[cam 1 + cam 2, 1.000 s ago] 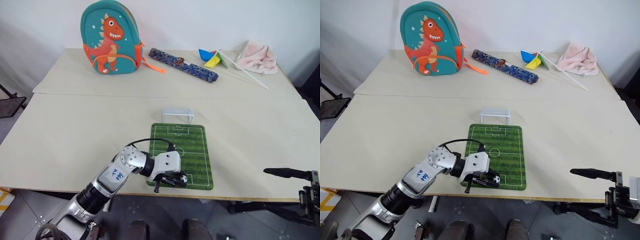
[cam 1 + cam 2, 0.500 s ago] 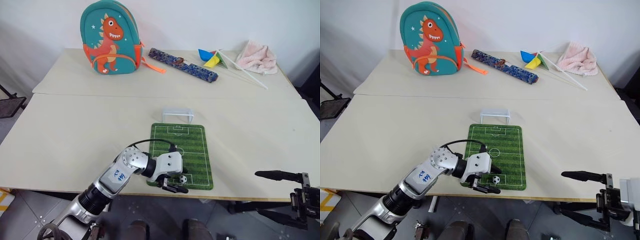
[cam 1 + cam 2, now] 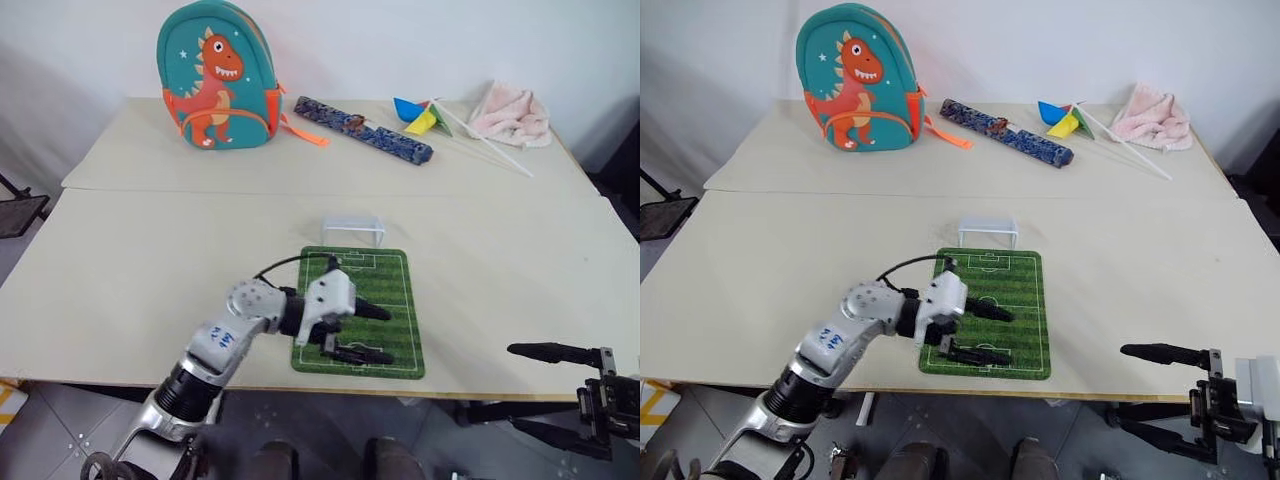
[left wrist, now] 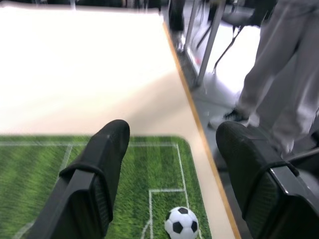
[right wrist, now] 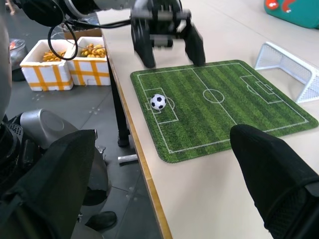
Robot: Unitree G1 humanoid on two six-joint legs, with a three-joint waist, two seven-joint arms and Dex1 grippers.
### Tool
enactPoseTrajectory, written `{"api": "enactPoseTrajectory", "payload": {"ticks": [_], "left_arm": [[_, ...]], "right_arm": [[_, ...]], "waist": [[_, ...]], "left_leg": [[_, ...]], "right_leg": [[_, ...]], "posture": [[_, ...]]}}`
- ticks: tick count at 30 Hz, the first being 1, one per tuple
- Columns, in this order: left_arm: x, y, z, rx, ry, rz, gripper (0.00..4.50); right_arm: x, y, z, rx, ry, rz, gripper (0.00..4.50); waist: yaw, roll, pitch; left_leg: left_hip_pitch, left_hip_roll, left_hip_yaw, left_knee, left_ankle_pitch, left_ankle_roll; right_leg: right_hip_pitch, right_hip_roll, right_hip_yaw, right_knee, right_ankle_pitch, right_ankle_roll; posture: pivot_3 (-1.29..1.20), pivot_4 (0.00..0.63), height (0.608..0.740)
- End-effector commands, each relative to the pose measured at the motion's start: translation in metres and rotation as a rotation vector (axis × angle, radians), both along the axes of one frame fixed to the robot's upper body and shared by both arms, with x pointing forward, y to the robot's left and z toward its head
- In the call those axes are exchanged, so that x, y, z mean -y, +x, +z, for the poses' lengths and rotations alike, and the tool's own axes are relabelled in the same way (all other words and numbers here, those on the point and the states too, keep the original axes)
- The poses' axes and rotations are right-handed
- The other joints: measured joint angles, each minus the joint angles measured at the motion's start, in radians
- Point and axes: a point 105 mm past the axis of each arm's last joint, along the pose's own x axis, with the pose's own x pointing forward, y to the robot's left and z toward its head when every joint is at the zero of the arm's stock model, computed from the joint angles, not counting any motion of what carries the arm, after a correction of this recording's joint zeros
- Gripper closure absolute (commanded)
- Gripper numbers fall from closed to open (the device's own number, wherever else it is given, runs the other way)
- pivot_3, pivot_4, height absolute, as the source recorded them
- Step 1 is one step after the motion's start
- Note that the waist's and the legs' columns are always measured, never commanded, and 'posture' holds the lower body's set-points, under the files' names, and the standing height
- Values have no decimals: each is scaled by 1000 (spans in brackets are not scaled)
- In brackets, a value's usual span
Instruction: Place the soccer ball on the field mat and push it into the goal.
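Observation:
The soccer ball rests free on the near end of the field mat, inside the white box lines; it is also seen from the right wrist. My left gripper hovers just above it, open, its black fingers apart on either side and not touching the ball. At the mat's far end stands the clear goal. My right gripper hangs open off the table's front edge, to the right of the mat.
A dinosaur backpack, a dark patterned pouch, a coloured pinwheel and a pink towel line the far side. A person's legs stand beyond the table edge. Food boxes sit on the floor.
My left gripper opened and let go of the soccer ball onto the mat, then rose above it. The right gripper stayed put.

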Motion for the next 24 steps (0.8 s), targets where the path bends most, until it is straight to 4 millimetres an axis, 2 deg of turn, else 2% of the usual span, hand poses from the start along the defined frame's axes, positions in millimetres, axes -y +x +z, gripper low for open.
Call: {"api": "enactPoseTrajectory", "payload": {"ticks": [1, 4, 5, 6, 8, 11, 15, 18, 20, 24], "left_arm": [[-26, 3, 21, 90, -58, -12, 1246], [-52, 3, 20, 109, -35, 16, 1246], [-63, -5, 12, 90, -12, 15, 1246], [-70, -14, 4, 79, 9, 12, 1636], [-78, -36, -18, 35, 53, -3, 2130], [-70, -58, -35, 28, 76, -20, 3102], [-49, -67, -44, 42, 48, 17, 4325], [-39, -69, -47, 35, 27, 35, 4457], [-33, -59, -50, 36, 30, 85, 4457], [-24, -56, -59, -13, 43, 79, 4457]], "right_arm": [[1, 8, 11, 65, 31, -34, 0], [5, 17, 17, 118, 56, -78, 0], [8, 17, 14, 117, 49, -72, 0], [11, 17, 12, 112, 42, -65, 0], [16, 20, 9, 109, 33, -55, 0], [18, 23, 5, 115, 23, -38, 0], [19, 26, 0, 112, 19, -13, 0], [19, 28, 1, 116, 48, -2, 0], [18, 25, -6, 73, 33, 12, 0], [16, 22, -12, 52, 27, 27, 0]], "waist": [[-1, 0, 0], [0, 0, 0], [0, 0, 0], [-2, 1, 0], [-5, 1, -1], [4, 1, 0], [17, 1, 0], [13, 2, 0], [10, 2, 0], [3, 2, 0]], "left_leg": [[0, 0, 1, 0, 0, 0], [0, 0, 1, 1, 0, 0], [0, 0, 1, 1, 0, 0], [0, 0, 0, 0, 0, 0], [1, 1, 1, -3, 0, 0], [0, 2, 0, -3, -2, 2], [-1, 0, -1, 0, -1, 3], [0, -1, 1, 0, -1, 4], [0, -1, 1, 0, -1, 4], [0, -2, 1, 0, -1, 4]], "right_leg": [[0, 0, 0, 0, 0, 0], [0, 0, 0, 0, 0, 0], [0, -1, 0, 0, 0, 0], [0, -1, 0, 0, 0, 0], [0, -1, 1, 0, 0, 0], [-1, -2, 1, -1, 0, 0], [1, -6, 0, -5, 1, 2], [3, -5, 0, -6, 2, 3], [3, -5, 0, -6, 2, 3], [3, -4, 0, -5, 2, 3]], "posture": [[0, 150, 740], [0, 150, 740], [0, 150, 740], [0, 150, 740], [0, 150, 740], [0, 150, 740], [0, 150, 740], [0, 150, 740], [0, 150, 740], [0, 150, 740]]}}
